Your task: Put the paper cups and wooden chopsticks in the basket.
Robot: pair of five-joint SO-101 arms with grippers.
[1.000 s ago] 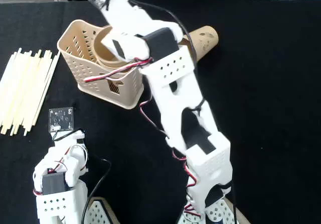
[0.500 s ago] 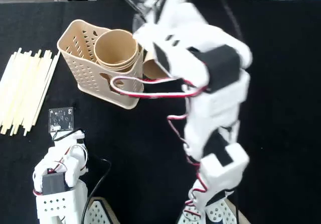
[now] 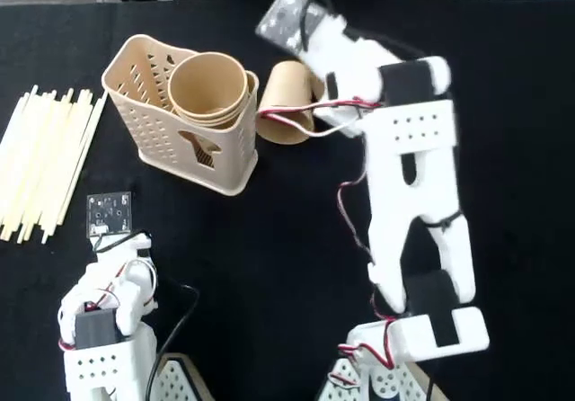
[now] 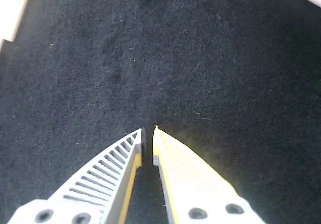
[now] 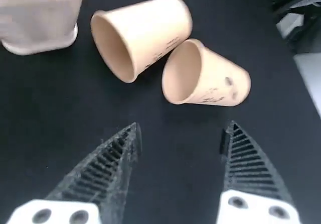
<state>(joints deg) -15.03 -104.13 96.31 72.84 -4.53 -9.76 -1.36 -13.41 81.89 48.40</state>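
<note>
1. The right gripper [image 5: 183,128] holds its fingers spread wide and empty. The nearest paper cup [image 5: 205,81] lies on its side just beyond them, with a second cup [image 5: 140,33] past it.
2. Straddle the nearest cup's wall and close gently, lest it crush or roll.
3. The left gripper [image 4: 148,130] has its fingers closed, empty, over the bench [image 4: 225,58].
4. The high view adds the basket [image 3: 180,140], its stacked cups [image 3: 208,86], and the chopsticks [image 3: 45,163] farther off.

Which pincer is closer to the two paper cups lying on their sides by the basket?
Right. The right pincer hangs open just short of the tipped cups; the left pincer, shut, is far off past the basket, near the chopsticks.
</note>
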